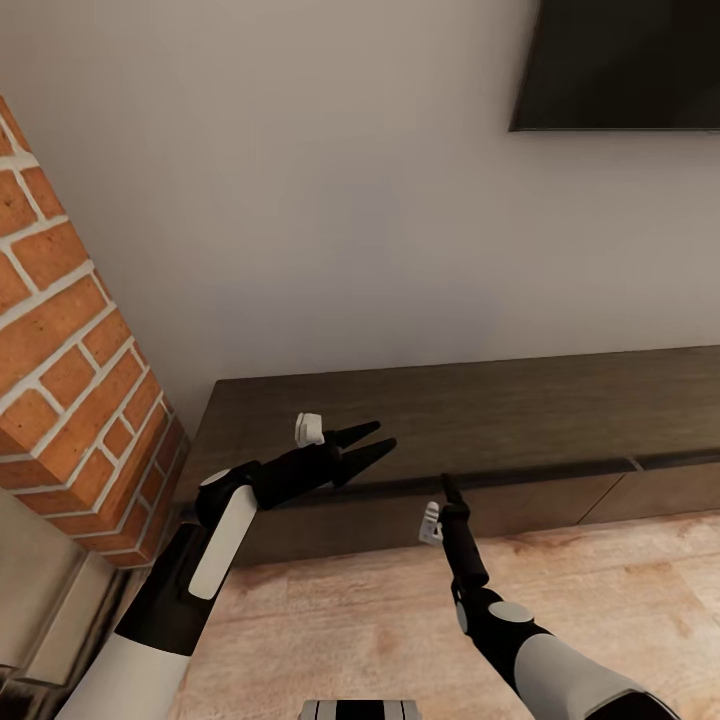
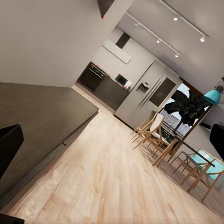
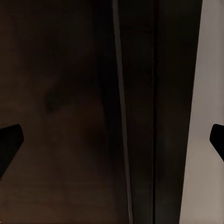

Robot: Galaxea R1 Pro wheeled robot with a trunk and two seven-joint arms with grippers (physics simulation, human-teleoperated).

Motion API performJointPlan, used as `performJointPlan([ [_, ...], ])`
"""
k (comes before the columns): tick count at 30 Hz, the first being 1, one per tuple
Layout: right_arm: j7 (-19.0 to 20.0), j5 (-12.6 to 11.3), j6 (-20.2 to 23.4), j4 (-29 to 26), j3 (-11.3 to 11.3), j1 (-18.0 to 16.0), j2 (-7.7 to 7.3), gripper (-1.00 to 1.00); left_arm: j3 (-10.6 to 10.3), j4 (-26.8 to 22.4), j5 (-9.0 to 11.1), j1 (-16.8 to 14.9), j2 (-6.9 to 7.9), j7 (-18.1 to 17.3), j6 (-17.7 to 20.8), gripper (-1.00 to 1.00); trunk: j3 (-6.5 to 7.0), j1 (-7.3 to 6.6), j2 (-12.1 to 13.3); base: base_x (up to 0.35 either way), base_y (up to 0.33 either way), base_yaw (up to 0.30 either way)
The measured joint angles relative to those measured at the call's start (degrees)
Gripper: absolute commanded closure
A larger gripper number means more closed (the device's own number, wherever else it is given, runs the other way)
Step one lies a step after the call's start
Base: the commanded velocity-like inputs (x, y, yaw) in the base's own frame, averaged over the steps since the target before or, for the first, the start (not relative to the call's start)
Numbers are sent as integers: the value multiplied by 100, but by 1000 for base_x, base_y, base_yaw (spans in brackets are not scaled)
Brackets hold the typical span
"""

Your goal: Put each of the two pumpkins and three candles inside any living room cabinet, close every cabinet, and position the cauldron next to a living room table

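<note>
The cabinet [image 1: 470,420] is the long, low, dark wood box against the wall, right in front of me; its top is flat and its drawer fronts [image 1: 540,505] have no handles, and they look shut. I think it is hard, stiff and heavy, with smooth fronts that could slip; so I would hook a fingertip in the thin dark gap under the top edge and pull. My left pincer [image 1: 368,445] hangs over the cabinet's left end, its two points a little apart and holding nothing. My right pincer [image 1: 448,487] points at the front edge; my right wrist camera shows its tips wide apart, with nothing between them. A brick wall [image 1: 70,360] stands to my left.
</note>
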Motion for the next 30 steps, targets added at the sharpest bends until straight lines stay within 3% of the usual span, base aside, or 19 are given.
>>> performJointPlan([
  [13,24,-9,11,7,-17,-13,121,-100,-4,-2,6,2,-6,-17,0,-100,0,0,0,1,0,0],
  [20,288,-7,19,-1,-17,-10,129,-100,-5,-2,4,1,-6,-22,0,-100,0,-1,0,80,0,0],
  [21,297,-3,21,-6,-22,-9,130,100,-4,-2,4,1,-8,-19,0,-100,1,-1,-1,6,0,0],
  [30,286,-7,46,-1,-19,-8,138,100,0,4,-3,2,-6,-18,0,-100,1,-1,0,0,0,0],
])
